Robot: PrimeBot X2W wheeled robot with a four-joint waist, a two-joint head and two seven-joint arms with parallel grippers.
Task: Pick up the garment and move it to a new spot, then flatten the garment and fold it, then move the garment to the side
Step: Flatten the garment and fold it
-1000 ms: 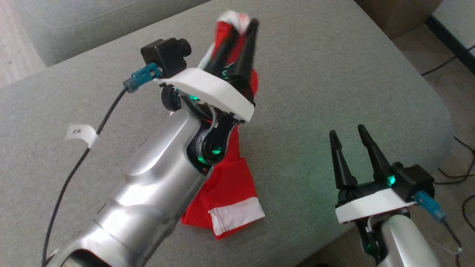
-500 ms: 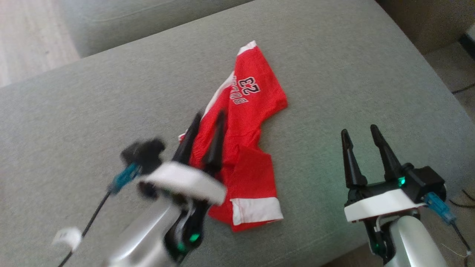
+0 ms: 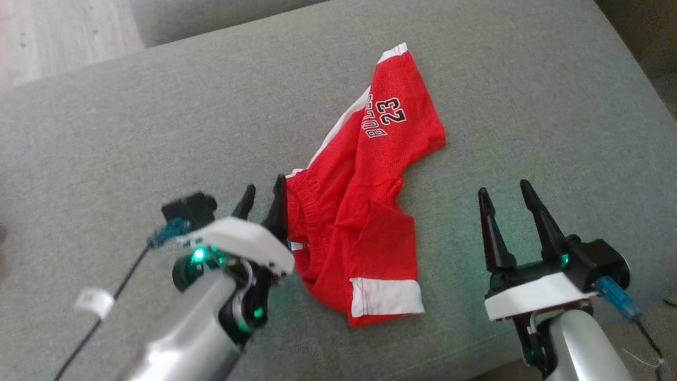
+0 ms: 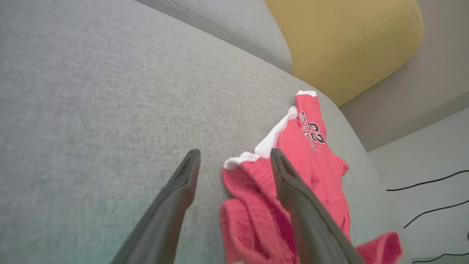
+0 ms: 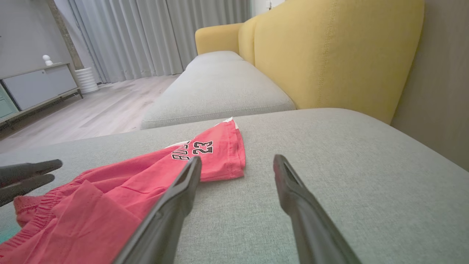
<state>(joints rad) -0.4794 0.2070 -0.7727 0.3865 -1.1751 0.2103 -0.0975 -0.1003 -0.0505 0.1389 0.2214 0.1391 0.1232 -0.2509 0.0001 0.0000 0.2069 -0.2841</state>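
Bare grey cushion (image 3: 158, 132) lies open to the left, right and far side of the red shorts (image 3: 365, 211); a yellow backrest (image 5: 329, 55) blocks the far right.

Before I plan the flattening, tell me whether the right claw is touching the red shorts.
Apart. The head view shows the right claw open beside the red shorts, with a strip of bare gray cushion between them.
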